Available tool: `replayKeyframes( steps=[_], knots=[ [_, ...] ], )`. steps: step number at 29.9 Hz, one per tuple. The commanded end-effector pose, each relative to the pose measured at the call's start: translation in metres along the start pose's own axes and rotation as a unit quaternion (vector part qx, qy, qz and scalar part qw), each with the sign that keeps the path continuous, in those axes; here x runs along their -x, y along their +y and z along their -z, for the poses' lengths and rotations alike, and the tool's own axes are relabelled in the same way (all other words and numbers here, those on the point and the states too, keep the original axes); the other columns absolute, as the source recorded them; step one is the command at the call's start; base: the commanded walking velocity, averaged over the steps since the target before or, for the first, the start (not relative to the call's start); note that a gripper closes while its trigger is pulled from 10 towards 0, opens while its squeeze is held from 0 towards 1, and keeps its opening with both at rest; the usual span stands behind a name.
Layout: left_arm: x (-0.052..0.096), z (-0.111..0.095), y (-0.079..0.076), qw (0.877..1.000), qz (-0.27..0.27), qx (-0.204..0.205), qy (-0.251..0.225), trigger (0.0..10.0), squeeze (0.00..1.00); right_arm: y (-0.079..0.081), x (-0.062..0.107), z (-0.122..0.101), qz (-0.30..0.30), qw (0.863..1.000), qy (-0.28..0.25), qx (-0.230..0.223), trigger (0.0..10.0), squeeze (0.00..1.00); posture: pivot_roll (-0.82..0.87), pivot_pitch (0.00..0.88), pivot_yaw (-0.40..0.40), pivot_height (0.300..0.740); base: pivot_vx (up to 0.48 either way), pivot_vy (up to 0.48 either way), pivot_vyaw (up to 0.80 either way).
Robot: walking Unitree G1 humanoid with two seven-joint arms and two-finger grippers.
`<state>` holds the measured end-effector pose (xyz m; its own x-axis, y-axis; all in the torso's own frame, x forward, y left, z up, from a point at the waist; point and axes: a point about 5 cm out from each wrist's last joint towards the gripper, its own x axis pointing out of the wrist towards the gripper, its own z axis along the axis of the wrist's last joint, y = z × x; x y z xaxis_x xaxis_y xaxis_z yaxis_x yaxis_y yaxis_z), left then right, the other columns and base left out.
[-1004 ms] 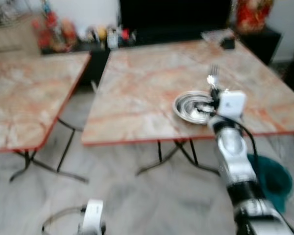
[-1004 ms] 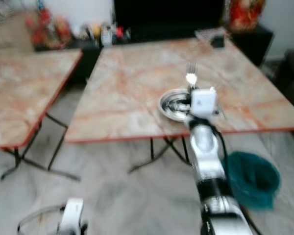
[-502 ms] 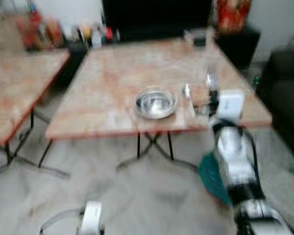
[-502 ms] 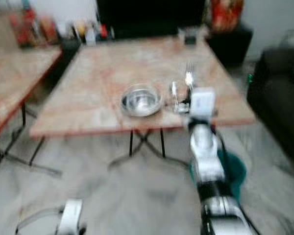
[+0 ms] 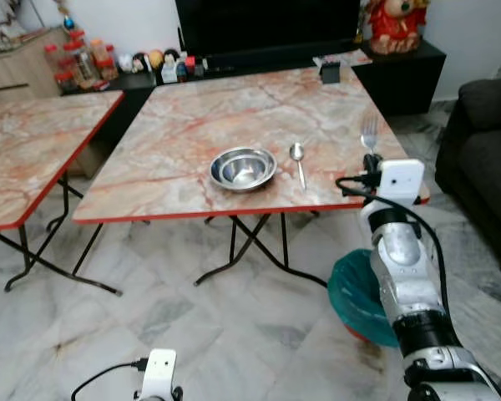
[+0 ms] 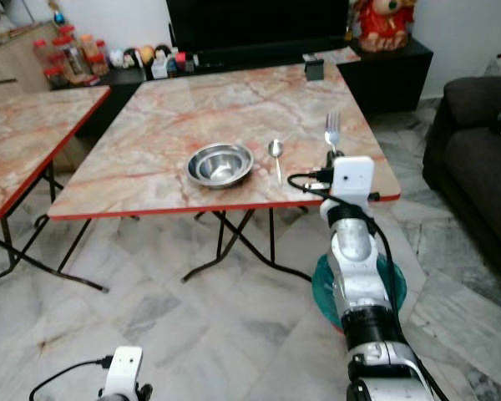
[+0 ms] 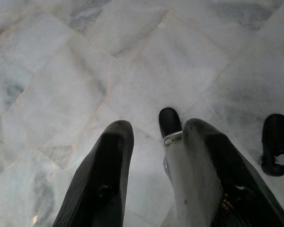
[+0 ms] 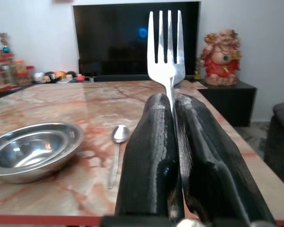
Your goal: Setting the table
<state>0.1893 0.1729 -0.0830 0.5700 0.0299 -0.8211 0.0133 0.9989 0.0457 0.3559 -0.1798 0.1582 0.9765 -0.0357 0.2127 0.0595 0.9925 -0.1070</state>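
Two nested bowls, one spoon (image 5: 298, 160) on table (image 5: 192, 134); right gripper (image 8: 173, 106) fingers pinch one fork (image 8: 166, 45); left gripper (image 7: 151, 137) fingers spread.

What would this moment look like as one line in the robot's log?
right hand: shut on fork, tines up, near table edge | nested bowls, spoon on table | left hand: idle, open

The black fingers (image 8: 151, 156) are covering the fork (image 8: 166, 52) handle; the larger bowl (image 8: 31, 153) is running off the frame edge.
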Motion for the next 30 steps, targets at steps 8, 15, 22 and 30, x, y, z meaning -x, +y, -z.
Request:
replayKeyframes(
  steps=[8,15,22,30],
  knots=[
    [0.0005,0.0011,0.0088,1.0,-0.016,0.003,0.003,10.0,0.0,0.0044,-0.0037,-0.0082,-0.004,1.0,-0.013,-0.002,10.0,0.0,-0.11,0.0,0.121,0.74,0.339,0.0,0.0],
    [0.0004,0.0003,0.0089,1.0,-0.016,0.004,0.003,10.0,0.0,0.0042,-0.0043,-0.0088,-0.005,1.0,-0.015,-0.002,10.0,0.0,-0.11,0.0,0.12,0.74,0.352,0.0,0.0],
    [0.0003,-0.0001,0.0093,1.0,-0.017,0.003,0.002,10.0,0.0,0.0083,-0.0036,-0.0085,-0.02,1.0,-0.016,0.018,10.0,0.0,-0.11,0.0,0.121,0.74,0.353,0.0,0.0],
    [0.0002,-0.0007,0.0092,1.0,-0.017,0.002,0.002,10.0,0.0,0.0067,-0.0031,-0.0061,-0.014,1.0,-0.012,0.012,10.0,0.0,-0.11,0.0,0.119,0.74,0.354,0.0,0.33]
  ],
)
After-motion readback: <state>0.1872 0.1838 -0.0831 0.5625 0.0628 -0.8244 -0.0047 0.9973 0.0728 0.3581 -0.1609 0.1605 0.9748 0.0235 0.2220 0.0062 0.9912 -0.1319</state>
